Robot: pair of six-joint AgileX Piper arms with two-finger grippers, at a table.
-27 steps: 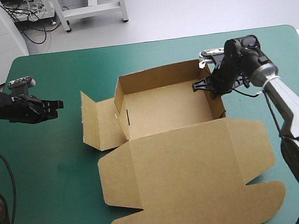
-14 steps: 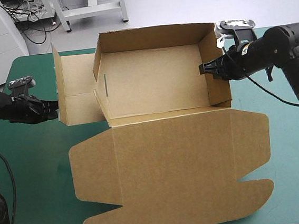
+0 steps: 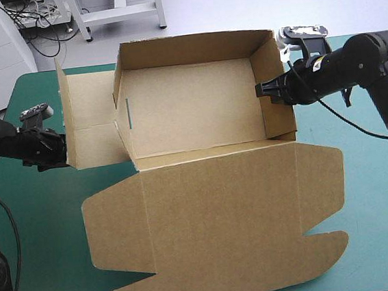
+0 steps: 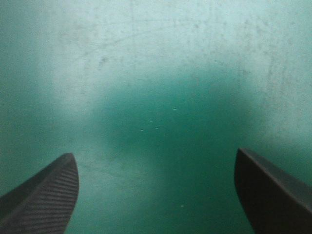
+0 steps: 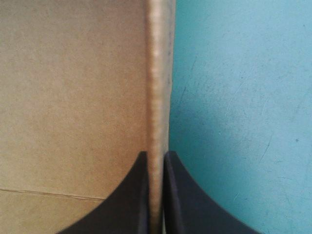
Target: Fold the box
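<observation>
Teal-green cover (image 3: pixel 371 197), and my box (image 3: pixel 190 104) is half built: walls up, left panel (image 3: pixel 89 128) splayed, lid (image 3: pixel 215 226) flat. Right gripper (image 5: pixel 156 153) pinches the right wall (image 3: pixel 274 89); left gripper (image 4: pixel 153 153) spread, empty.

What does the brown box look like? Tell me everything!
The box is plain brown board: an open tray with raised walls. Its big lid spreads flat toward the near table edge; a side flap sticks out left. The right pincer pinches its right wall; the open left pincer holds nothing.
</observation>
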